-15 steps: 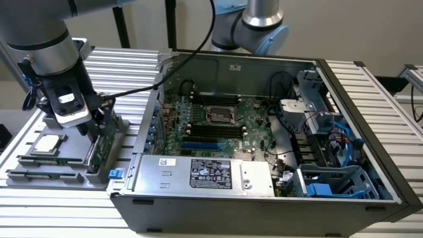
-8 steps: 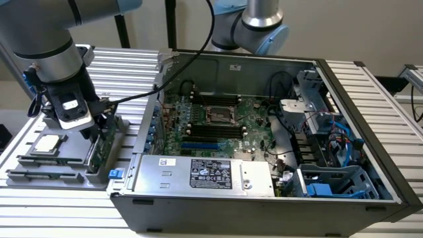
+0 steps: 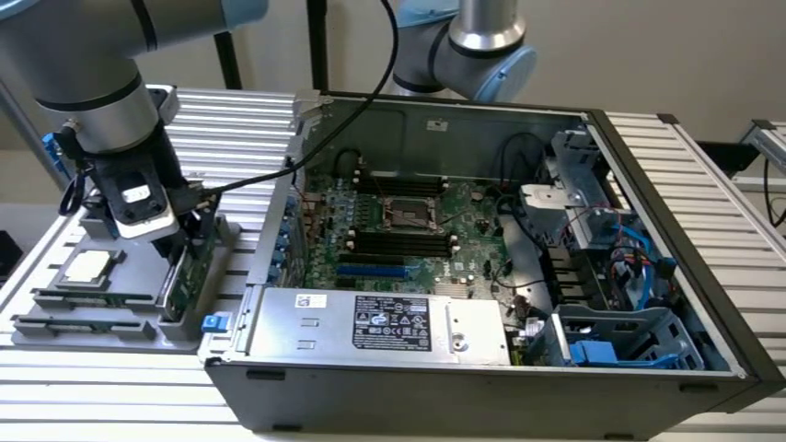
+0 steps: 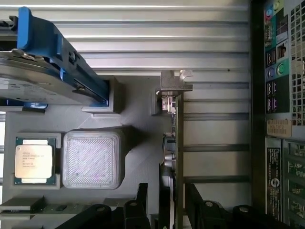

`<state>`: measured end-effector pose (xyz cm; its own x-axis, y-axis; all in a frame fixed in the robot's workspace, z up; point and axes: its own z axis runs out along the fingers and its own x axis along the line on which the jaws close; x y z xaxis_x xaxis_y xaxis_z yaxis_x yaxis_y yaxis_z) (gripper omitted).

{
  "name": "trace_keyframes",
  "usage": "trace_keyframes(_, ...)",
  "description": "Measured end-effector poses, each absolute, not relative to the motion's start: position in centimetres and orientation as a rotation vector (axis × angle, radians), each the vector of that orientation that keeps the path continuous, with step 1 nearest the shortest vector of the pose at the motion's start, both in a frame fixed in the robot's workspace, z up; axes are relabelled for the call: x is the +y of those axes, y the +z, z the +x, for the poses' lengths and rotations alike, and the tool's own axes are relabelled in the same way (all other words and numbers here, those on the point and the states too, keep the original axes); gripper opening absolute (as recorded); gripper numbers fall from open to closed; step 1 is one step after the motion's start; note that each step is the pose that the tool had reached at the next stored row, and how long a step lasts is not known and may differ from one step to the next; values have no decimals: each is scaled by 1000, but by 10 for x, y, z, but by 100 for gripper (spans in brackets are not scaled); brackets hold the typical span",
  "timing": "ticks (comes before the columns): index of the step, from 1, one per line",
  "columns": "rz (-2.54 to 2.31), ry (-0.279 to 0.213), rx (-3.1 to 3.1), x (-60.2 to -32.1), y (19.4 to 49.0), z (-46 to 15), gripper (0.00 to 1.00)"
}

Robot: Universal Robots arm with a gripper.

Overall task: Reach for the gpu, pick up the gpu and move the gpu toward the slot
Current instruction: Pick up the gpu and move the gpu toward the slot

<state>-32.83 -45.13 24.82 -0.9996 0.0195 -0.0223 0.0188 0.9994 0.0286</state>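
Reading the exterior view from its left: at nine o'clock a grey parts tray (image 3: 110, 336) sits on the slatted worktop (image 3: 123, 387). It carries two narrow memory sticks (image 3: 74, 300) and a processor (image 3: 88, 267). The processor's lid bears print that I cannot read in either view.

Just past these, the gripper (image 3: 184, 250) hangs low over the tray. I find it released: in the wrist view its dark fingers (image 4: 143, 198) stand either side of the gpu (image 4: 178, 138), with a gap showing on the processor's side.

The gpu (image 3: 179, 281) stands on edge in its tray holder, the silver bracket (image 4: 174, 83) at the end away from the gripper (image 4: 167, 191). The hard drive (image 4: 43, 71) with blue rails lies nearby.

At centre is the open computer case (image 3: 491, 405). Its motherboard (image 3: 406, 230) lies at the centre of the view. The power supply (image 3: 381, 322) at six o'clock carries a black label, text illegible. Grey drive cages (image 3: 614, 345) sit at four o'clock.
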Motion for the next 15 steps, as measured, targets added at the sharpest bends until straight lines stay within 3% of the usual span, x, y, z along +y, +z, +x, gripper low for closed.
trace_keyframes(12, 36, 27, 3119, -451, 243, -328, 44)
trace_keyframes(15, 36, 27, 3119, -451, 243, -328, 36)
